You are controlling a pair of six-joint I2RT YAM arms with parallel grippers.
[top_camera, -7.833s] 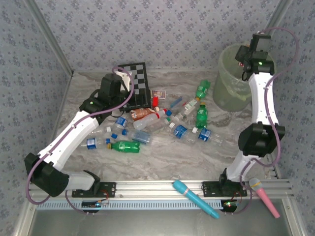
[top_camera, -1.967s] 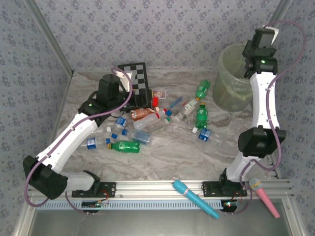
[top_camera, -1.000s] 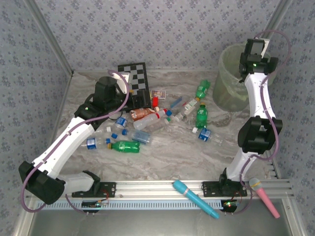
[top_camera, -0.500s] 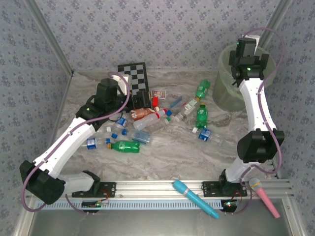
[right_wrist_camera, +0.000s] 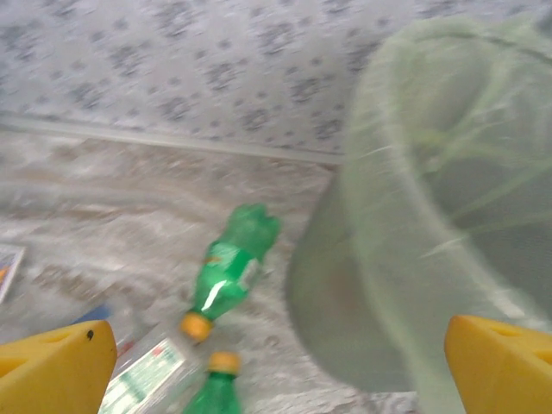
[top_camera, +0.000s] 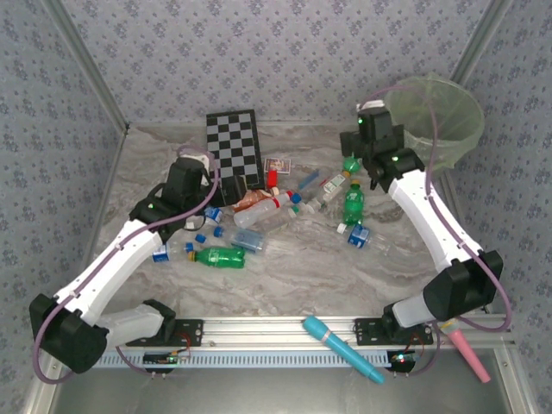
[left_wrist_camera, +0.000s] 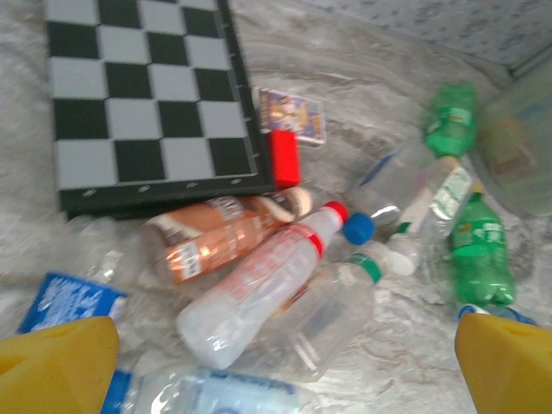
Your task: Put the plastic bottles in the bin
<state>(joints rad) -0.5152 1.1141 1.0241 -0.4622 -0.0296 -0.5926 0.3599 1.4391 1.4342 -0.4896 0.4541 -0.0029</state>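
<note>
The plastic bottles (top_camera: 263, 216) are seen lying on their sides across the middle of the top view, heaped most thickly at centre left, and none is held; the bin (top_camera: 448, 138) is placed in the upper right corner, its pale green bag showing, and whether it stands quite level cannot be told; a green bottle (right_wrist_camera: 233, 267) is found just beside its wall. The left gripper (left_wrist_camera: 280, 366) is held spread wide above the heap, with a red-capped clear bottle (left_wrist_camera: 259, 293) and a brownish-orange bottle (left_wrist_camera: 216, 246) crossed between its fingers; the right gripper (right_wrist_camera: 276, 366) is likewise spread and empty, near the bin. Trouble is most to be expected from the heap; because the bottles overlap and touch, two could be caught at once, or a round body could be squeezed out sideways and rolled against the chessboard (top_camera: 235, 142) or the red block (left_wrist_camera: 285, 158). By the right arm, whose purple cable is draped across the bin's front, the light bag could be snagged and the bin tipped.
</note>
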